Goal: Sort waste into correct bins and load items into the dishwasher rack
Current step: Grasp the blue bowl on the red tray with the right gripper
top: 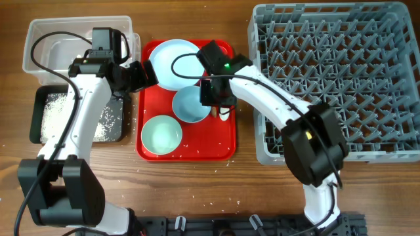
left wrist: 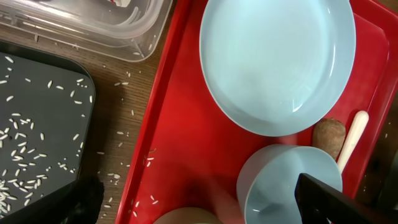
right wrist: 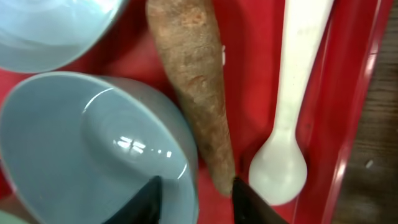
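On the red serving tray [top: 223, 147] lie a pale-blue plate [top: 172, 62], a blue bowl [top: 187, 108] and a mint-green bowl [top: 161, 134]. My right gripper [top: 216, 97] is closing. In the right wrist view its fingers [right wrist: 199, 196] straddle the blue bowl's [right wrist: 87, 143] right rim, one inside, one outside by the tip of the long brown food stick [right wrist: 196, 81]. The white plastic spoon [right wrist: 289, 124] lies right of the stick. My left gripper [top: 147, 75] is open and empty, over the tray's left edge [left wrist: 208, 199], beside the plate [left wrist: 273, 62].
The black tray [top: 46, 108] with rice grains and the clear tub [top: 39, 49] stand left of the red tray. The grey dishwasher rack [top: 328, 78] fills the right side. Loose rice lies on the wood and the red tray [left wrist: 134, 180].
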Action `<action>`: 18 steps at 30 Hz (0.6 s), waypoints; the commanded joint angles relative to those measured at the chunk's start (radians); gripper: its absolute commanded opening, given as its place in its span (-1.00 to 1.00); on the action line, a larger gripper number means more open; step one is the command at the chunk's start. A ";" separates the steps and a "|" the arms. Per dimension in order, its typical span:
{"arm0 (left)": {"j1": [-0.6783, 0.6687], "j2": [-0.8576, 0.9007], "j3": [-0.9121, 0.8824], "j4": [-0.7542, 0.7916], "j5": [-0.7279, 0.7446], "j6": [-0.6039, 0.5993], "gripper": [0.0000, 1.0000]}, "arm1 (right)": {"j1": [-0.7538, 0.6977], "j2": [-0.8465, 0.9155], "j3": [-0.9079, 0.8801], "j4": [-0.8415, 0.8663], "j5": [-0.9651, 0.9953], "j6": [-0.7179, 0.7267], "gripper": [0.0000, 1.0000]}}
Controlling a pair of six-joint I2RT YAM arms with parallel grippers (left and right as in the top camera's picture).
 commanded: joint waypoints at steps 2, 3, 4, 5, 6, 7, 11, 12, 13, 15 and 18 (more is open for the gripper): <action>0.005 -0.013 0.006 0.003 -0.006 0.009 1.00 | 0.005 0.029 -0.003 0.028 0.018 0.000 -0.41; 0.005 -0.013 0.006 0.003 -0.006 0.009 1.00 | 0.005 0.035 -0.003 0.032 0.018 0.000 -0.42; 0.005 -0.013 0.006 0.003 -0.006 0.009 1.00 | 0.006 0.042 -0.003 0.032 0.018 0.000 -0.46; 0.005 -0.013 0.006 0.003 -0.006 0.009 1.00 | 0.006 0.045 -0.003 0.032 0.018 0.000 -0.57; 0.005 -0.013 0.006 0.003 -0.006 0.009 1.00 | 0.007 0.045 -0.003 0.034 0.018 -0.006 -0.69; 0.005 -0.013 0.006 0.003 -0.006 0.009 1.00 | 0.010 0.045 -0.003 0.039 0.018 -0.012 -0.79; 0.005 -0.013 0.006 0.003 -0.006 0.009 1.00 | 0.014 0.053 -0.003 0.046 0.021 -0.016 -0.91; 0.005 -0.013 0.006 0.003 -0.006 0.009 1.00 | 0.014 0.055 -0.003 0.045 0.021 -0.016 -0.91; 0.005 -0.013 0.006 0.003 -0.006 0.009 1.00 | 0.014 0.055 -0.003 0.045 0.020 -0.016 -0.91; 0.005 -0.013 0.006 0.003 -0.006 0.009 1.00 | 0.010 0.043 0.003 0.037 0.017 -0.016 -0.91; 0.005 -0.013 0.006 0.003 -0.006 0.009 1.00 | -0.008 -0.036 0.008 0.026 0.048 -0.073 -0.91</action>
